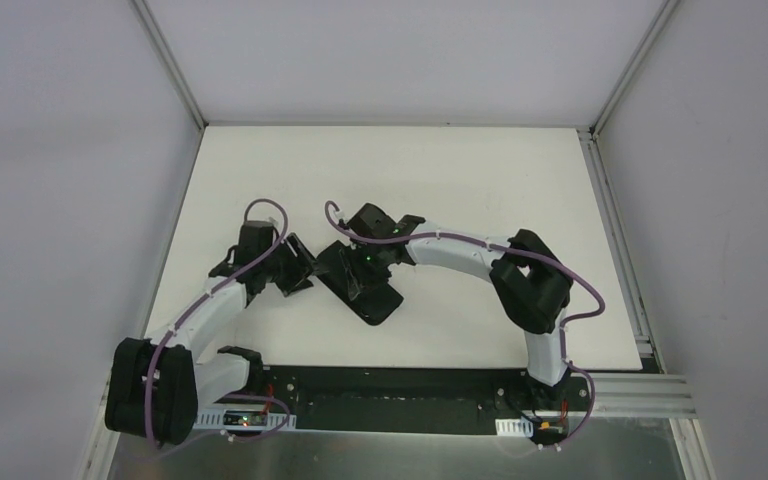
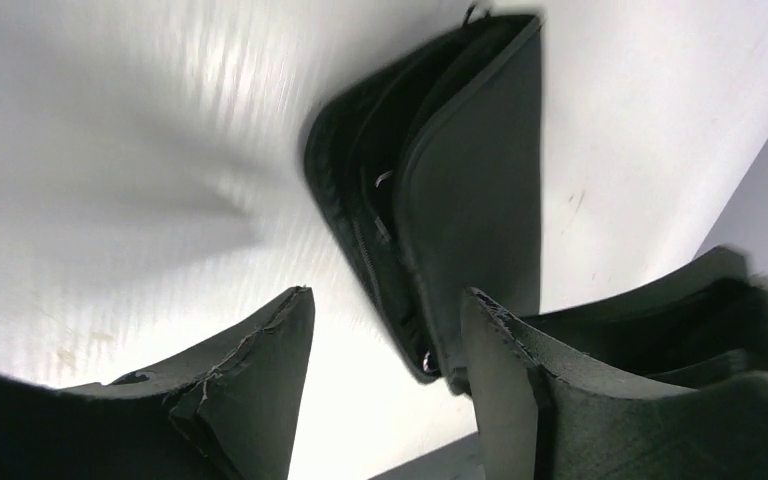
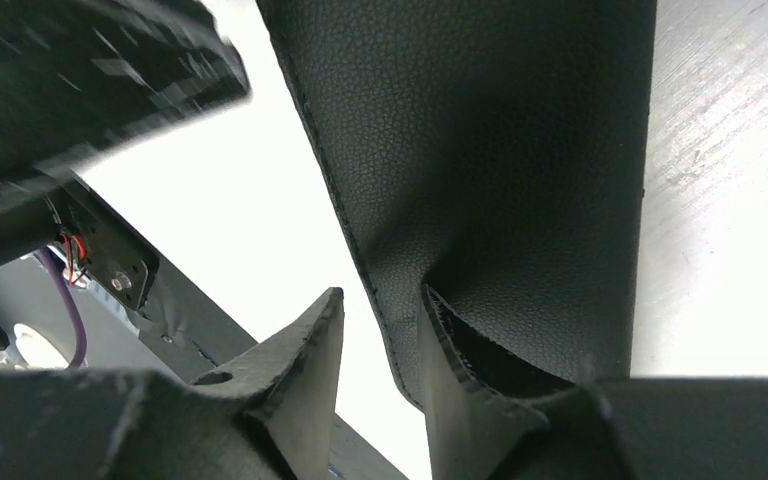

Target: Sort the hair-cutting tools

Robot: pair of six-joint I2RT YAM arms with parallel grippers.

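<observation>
A flat black zip case (image 1: pixel 375 300) lies near the middle of the white table (image 1: pixel 480 180). No scissors, comb or clip shows in any view. In the left wrist view the case (image 2: pixel 480 180) is seen edge-on, its zip side gaping a little, with small silver glints inside that I cannot identify. My left gripper (image 1: pixel 298 268) (image 2: pixel 388 292) is open, its right finger (image 2: pixel 500 360) at the case's near corner. My right gripper (image 1: pixel 360 268) (image 3: pixel 382 290) is open over the case (image 3: pixel 480 150). Its right finger (image 3: pixel 460 380) presses a dent into the leather top, and the case's edge sits between the jaws.
A black base strip (image 1: pixel 380 385) runs along the table's near edge, with an aluminium rail (image 1: pixel 650 390) at the right. Grey walls enclose the table on three sides. The two grippers are close together over the case; the left arm's wrist (image 3: pixel 90 70) shows in the right wrist view.
</observation>
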